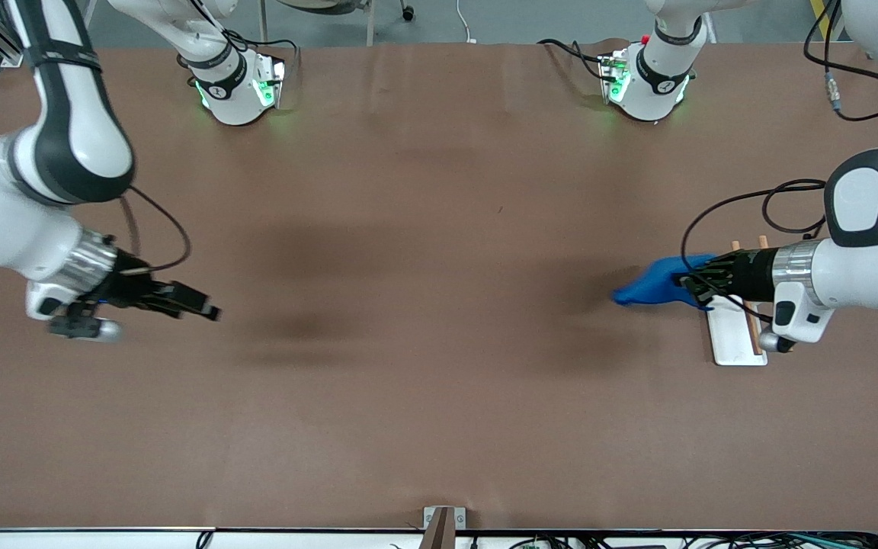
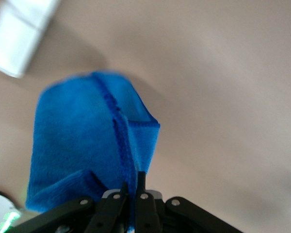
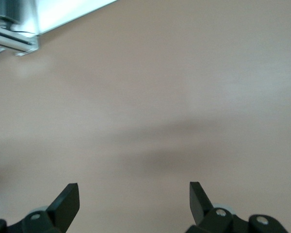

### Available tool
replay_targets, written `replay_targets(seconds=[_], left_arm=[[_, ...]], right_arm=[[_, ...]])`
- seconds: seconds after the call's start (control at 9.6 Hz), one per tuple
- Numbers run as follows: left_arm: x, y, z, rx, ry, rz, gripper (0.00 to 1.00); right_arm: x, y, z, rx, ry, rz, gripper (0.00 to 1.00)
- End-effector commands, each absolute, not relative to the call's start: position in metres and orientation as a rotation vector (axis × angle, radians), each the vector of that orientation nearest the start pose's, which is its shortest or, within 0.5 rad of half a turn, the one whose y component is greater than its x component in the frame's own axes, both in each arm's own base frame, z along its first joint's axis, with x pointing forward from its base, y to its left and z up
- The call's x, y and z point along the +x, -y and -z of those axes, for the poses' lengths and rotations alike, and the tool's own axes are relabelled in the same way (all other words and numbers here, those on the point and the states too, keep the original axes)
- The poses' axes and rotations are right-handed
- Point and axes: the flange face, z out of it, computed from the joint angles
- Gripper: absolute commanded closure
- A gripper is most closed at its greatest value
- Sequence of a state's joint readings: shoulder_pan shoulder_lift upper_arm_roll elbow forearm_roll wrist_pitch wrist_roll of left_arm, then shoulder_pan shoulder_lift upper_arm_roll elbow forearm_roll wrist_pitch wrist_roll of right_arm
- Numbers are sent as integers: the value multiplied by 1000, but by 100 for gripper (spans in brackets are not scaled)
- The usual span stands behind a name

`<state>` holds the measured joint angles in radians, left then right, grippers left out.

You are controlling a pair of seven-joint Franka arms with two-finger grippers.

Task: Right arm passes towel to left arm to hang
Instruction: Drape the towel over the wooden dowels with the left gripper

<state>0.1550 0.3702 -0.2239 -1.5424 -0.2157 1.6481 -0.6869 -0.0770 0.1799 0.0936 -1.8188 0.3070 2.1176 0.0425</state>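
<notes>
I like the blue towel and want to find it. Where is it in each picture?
Front view: the towel hangs from the left gripper, over the table at the left arm's end, beside the white rack.
Left wrist view: the towel fills the middle, pinched between shut fingers.
Right wrist view: no towel.
Shared landmark: the brown table.

left gripper (image 1: 689, 284) covers end of towel (image 1: 656, 284) in front view, so pinch point itself not visible there. rack (image 1: 738, 335) half buried under left wrist, only white base and bits of wooden rods poking out. left wrist view: towel (image 2: 82, 145) cut by bottom edge, far end smeared with blur; white thing in corner too blurry to name. right gripper (image 3: 134, 199) fingertips only, rest cropped.
</notes>
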Motion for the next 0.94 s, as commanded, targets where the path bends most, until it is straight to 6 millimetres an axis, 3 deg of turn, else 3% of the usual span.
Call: replay_targets(seconds=[0.0, 0.1, 0.31, 0.42, 0.52, 0.62, 0.73, 0.83], left_arm=[[635, 0, -410, -2978, 1117, -529, 99], [635, -21, -404, -2975, 1063, -511, 99], [637, -67, -387, -2948, 1040, -503, 99], [640, -75, -383, -2969, 993, -467, 99], [641, -90, -379, -2973, 994, -452, 99], [639, -102, -377, -2964, 1007, -450, 99], [638, -100, -382, -2964, 1011, -449, 99], [638, -102, -383, -2962, 1006, -444, 99]], right_arm=[[604, 17, -495, -3013, -206, 184, 0], [602, 38, -519, -3074, -211, 162, 0], [591, 58, -581, -3081, -263, 60, 0], [579, 74, -602, -3078, -313, 6, 0], [561, 80, -635, -3075, -319, 58, 0], [542, 86, -655, -3070, -336, 52, 0], [526, 89, -669, -3063, -355, 41, 0], [523, 94, -672, -3068, -349, 34, 0]])
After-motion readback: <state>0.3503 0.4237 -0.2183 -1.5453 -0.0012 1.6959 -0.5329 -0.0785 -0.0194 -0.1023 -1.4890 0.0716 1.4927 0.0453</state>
